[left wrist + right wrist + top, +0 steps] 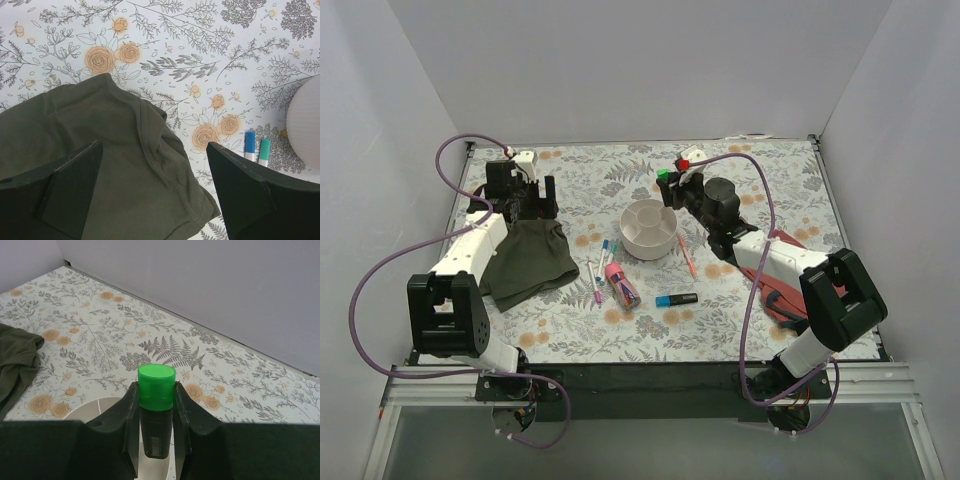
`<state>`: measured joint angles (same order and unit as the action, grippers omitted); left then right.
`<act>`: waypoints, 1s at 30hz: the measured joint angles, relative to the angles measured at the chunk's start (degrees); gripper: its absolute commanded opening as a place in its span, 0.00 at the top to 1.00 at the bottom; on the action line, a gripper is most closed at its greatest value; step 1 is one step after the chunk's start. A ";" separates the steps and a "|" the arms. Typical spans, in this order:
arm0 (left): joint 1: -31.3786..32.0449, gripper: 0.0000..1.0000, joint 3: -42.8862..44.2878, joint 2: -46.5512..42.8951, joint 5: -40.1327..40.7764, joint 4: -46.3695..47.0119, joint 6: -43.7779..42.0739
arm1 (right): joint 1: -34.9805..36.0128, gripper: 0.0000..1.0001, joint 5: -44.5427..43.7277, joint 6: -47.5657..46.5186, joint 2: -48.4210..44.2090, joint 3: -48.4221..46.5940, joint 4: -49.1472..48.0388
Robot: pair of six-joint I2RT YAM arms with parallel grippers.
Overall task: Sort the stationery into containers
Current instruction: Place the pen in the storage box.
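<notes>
My right gripper (672, 186) is shut on a black highlighter with a green cap (663, 175) and holds it upright above the far side of the round off-white divided bowl (648, 232). In the right wrist view the green cap (156, 381) sits between the fingers (125, 415), with the bowl (97, 409) below. My left gripper (530, 204) is open and empty over the olive cloth (528, 258). On the table lie thin white pens (596, 281), an orange-pink pen (687, 255), a stubby pink tube (621, 285) and a blue-ended black highlighter (676, 299). Blue-capped (249, 144) and teal-capped (264, 150) pens show in the left wrist view.
A red cloth (782, 292) lies under the right arm at the right side. The olive cloth (100, 160) fills the space under the left gripper (155, 150). The bowl's rim (306, 125) shows at the right edge of the left wrist view. Grey walls enclose the table.
</notes>
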<state>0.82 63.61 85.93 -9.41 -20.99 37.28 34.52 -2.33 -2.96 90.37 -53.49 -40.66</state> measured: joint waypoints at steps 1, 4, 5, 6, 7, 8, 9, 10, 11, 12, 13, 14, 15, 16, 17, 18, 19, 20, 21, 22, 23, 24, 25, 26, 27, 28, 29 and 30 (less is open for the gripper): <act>0.00 0.14 0.11 0.00 0.02 0.02 -0.04 | 0.00 0.99 -0.26 0.00 0.00 0.09 0.04; 0.00 0.14 0.22 0.00 0.09 0.02 -0.09 | 0.00 0.99 -0.59 0.17 0.02 0.46 -0.28; 0.00 0.14 0.22 0.02 0.13 0.00 -0.13 | 0.00 0.99 -0.59 0.26 0.02 0.57 -0.24; 0.00 0.14 0.22 0.02 0.17 0.00 -0.17 | 0.00 0.99 -0.57 0.44 0.02 0.70 -0.20; 0.02 0.14 0.22 0.02 0.20 0.02 -0.20 | 0.00 0.99 -0.57 0.83 0.02 0.81 -0.09; 0.04 0.14 0.22 0.02 0.20 0.00 -0.24 | 0.00 0.99 -0.55 1.14 0.09 0.81 0.13; 0.04 0.14 0.22 0.02 0.24 0.00 -0.24 | 0.00 0.99 -0.52 1.31 0.15 0.81 0.24; 0.04 0.14 0.22 0.02 0.26 0.00 -0.26 | 0.00 0.99 -0.50 1.68 0.26 0.81 0.39; 0.04 0.14 0.22 0.00 0.28 0.00 -0.26 | 0.00 0.99 -0.48 2.05 0.37 0.81 0.44; 0.04 0.14 0.22 0.00 0.35 0.00 -0.31 | 0.00 0.99 -0.46 2.67 0.57 0.81 0.66; 0.04 0.14 0.22 0.00 0.39 0.00 -0.33 | 0.00 0.99 -0.46 2.93 0.81 0.81 0.76; 0.04 0.14 0.22 0.02 0.42 0.00 -0.37 | 0.00 0.99 -0.46 3.15 1.01 0.81 0.92; 0.04 0.14 0.22 0.00 0.42 0.00 -0.42 | 0.00 0.99 -0.48 3.34 1.25 0.81 1.18; 0.04 0.14 0.22 0.00 0.42 0.00 -0.42 | 0.00 0.99 -0.50 3.54 1.55 0.81 1.27; 0.04 0.14 0.22 0.00 0.42 0.00 -0.44 | 0.00 0.99 -0.52 3.69 1.88 0.81 1.36; 0.07 0.14 0.22 0.00 0.42 0.00 -0.44 | 0.00 0.99 -0.55 3.85 2.16 0.81 1.55; 0.07 0.14 0.22 0.00 0.44 0.00 -0.44 | 0.00 0.99 -0.57 3.91 2.47 0.81 1.62; 0.07 0.14 0.22 0.00 0.44 0.00 -0.46 | 0.00 0.99 -0.59 4.07 2.75 0.81 1.64; 0.07 0.14 0.22 0.00 0.46 0.00 -0.46 | 0.00 0.99 -0.59 4.13 2.97 0.81 1.75; 0.07 0.14 0.22 0.00 0.46 0.00 -0.46 | 0.00 0.99 -0.61 4.20 3.10 0.81 1.81; 0.07 0.14 0.22 0.00 0.50 0.00 -0.46 | 0.00 0.99 -0.63 4.26 3.26 0.81 1.88; 0.07 0.14 0.22 0.00 0.55 0.00 -0.48 | 0.00 0.99 -0.70 4.28 3.39 0.81 1.92; 0.07 0.14 0.22 0.00 0.59 0.00 -0.48 | 0.00 0.97 -0.72 4.33 3.52 0.81 1.92; 0.07 0.14 0.22 0.02 0.63 0.00 -0.48 | 0.00 0.75 -0.74 4.37 3.67 0.81 1.97; 0.07 0.14 0.22 0.00 0.66 0.00 -0.48 | 0.00 0.65 -0.76 4.46 3.82 0.81 2.03; 0.07 0.14 0.22 0.00 0.68 0.00 -0.48 | 0.00 0.56 -0.76 4.48 3.89 0.81 2.27; 0.07 0.14 0.22 0.00 0.68 0.00 -0.48 | 0.00 0.46 -0.74 4.57 3.96 0.81 2.67; 0.07 0.14 0.22 0.00 0.70 0.00 -0.48 | 0.00 0.43 -0.74 4.70 3.98 0.81 3.08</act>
<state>0.89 63.83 85.93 -8.71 -20.99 36.80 34.52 -3.07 1.74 94.35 -52.69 -37.58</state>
